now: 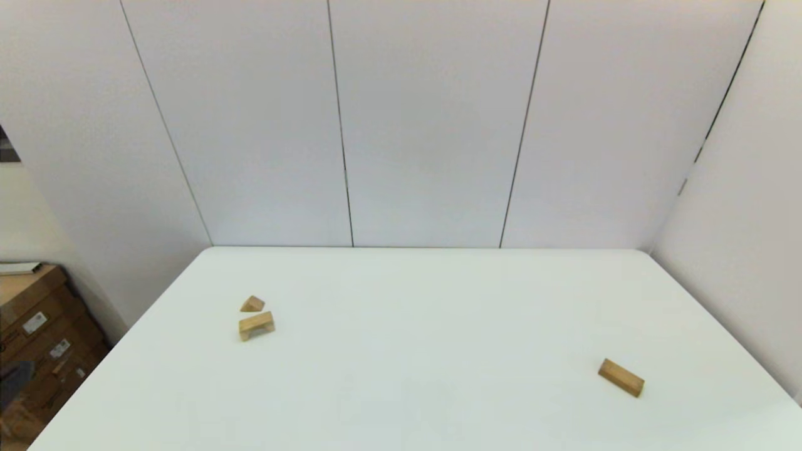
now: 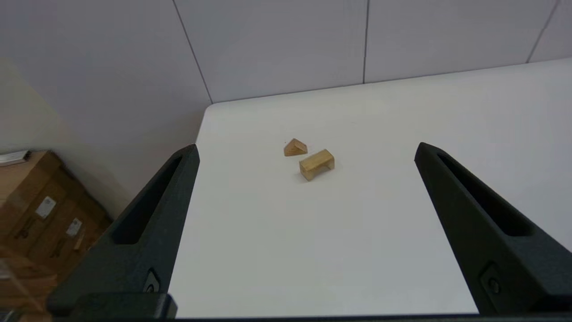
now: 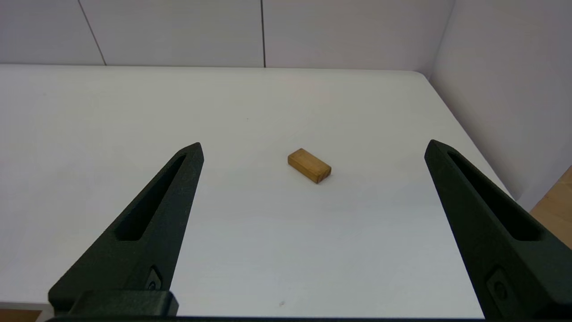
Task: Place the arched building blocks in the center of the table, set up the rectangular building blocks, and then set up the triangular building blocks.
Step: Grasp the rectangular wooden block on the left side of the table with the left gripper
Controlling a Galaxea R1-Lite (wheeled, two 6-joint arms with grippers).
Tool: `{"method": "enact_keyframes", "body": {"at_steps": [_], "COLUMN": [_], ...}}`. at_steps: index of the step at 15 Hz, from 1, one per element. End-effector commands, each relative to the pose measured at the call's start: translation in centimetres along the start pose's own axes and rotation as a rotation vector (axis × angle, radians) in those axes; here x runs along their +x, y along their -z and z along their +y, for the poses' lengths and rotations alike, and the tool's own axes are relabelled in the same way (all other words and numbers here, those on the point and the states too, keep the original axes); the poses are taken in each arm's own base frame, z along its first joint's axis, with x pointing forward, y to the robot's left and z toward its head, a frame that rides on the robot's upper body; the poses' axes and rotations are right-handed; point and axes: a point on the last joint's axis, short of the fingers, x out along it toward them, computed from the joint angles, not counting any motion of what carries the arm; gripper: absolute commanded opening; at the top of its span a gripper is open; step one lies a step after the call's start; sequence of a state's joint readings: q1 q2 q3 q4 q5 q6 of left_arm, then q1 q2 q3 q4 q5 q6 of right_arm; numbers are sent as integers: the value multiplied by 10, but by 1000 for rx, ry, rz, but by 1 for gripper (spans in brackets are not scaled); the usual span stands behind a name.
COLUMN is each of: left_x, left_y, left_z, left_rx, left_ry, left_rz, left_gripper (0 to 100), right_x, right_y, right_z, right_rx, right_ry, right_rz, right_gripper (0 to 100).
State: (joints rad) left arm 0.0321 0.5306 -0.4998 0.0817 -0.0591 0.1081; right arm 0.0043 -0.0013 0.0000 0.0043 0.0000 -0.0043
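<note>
- The left gripper (image 2: 306, 147) is held wide apart and empty, back from the table's near left edge.
- The right gripper (image 3: 313, 145) is likewise spread wide, holding nothing, at the near right.
- On the white table (image 1: 426, 351), the arched block (image 1: 256, 326) is seen at the left, notch downward, with the triangular block (image 1: 252, 304) just beyond it.
- The rectangular block (image 1: 621, 377) lies flat, well apart at the right.
</note>
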Motion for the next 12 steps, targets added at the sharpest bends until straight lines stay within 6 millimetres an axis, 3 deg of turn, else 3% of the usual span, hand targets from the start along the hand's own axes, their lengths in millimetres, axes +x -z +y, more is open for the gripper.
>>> {"method": "enact_keyframes", "body": {"at_steps": [1, 7, 10, 12], "left_x": [70, 113, 147, 179], "left_y": [-19, -18, -31, -28], "left_z": [12, 20, 24, 19], "left_rx": [-29, 92, 133, 139], "left_ry": [-24, 82, 138, 213], "left_rz": [281, 644, 690, 739], "left_gripper": [100, 100, 100, 100], "right_x": [0, 0, 0, 0], "right_y": [0, 0, 0, 0], "right_z": [0, 0, 0, 0], "right_rx": [0, 0, 0, 0], "right_ry": [0, 0, -2, 0], "right_rz": [0, 2, 0, 2], "right_gripper": [100, 100, 100, 100]}}
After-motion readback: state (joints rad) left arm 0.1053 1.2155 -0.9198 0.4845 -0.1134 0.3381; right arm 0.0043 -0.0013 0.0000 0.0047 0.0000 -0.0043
